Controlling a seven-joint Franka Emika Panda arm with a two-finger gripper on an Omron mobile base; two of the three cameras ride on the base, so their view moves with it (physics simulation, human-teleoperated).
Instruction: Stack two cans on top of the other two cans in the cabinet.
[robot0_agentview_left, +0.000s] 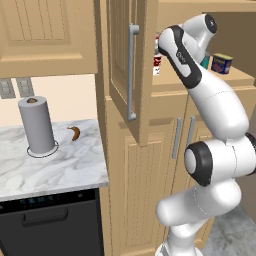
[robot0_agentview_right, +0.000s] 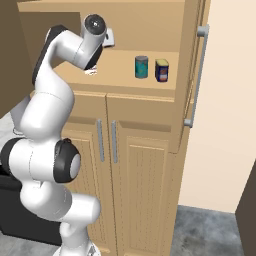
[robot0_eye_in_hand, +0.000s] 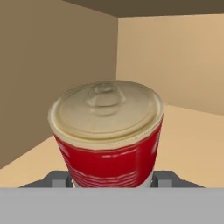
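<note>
In the left base view, the white arm is reaching into the tall light-wood cabinet (robot0_agentview_left: 150, 90), beside a squat navy-blue tin (robot0_agentview_left: 221, 63). In the right base view, a slim teal can (robot0_agentview_right: 142, 66) is standing just beside that tin on the shelf. In the hand view, the gripper (robot0_eye_in_hand: 113, 178) is pinching a red-and-white cylindrical can (robot0_eye_in_hand: 107, 133) upright inside the cabinet.

The cabinet shelf (robot0_agentview_right: 125, 82) carries a teal can (robot0_agentview_right: 141, 66) and a navy tin (robot0_agentview_right: 162, 70) side by side (both upright), near its front edge. A red-and-white can (robot0_eye_in_hand: 107, 135) stands toward its left end
</note>
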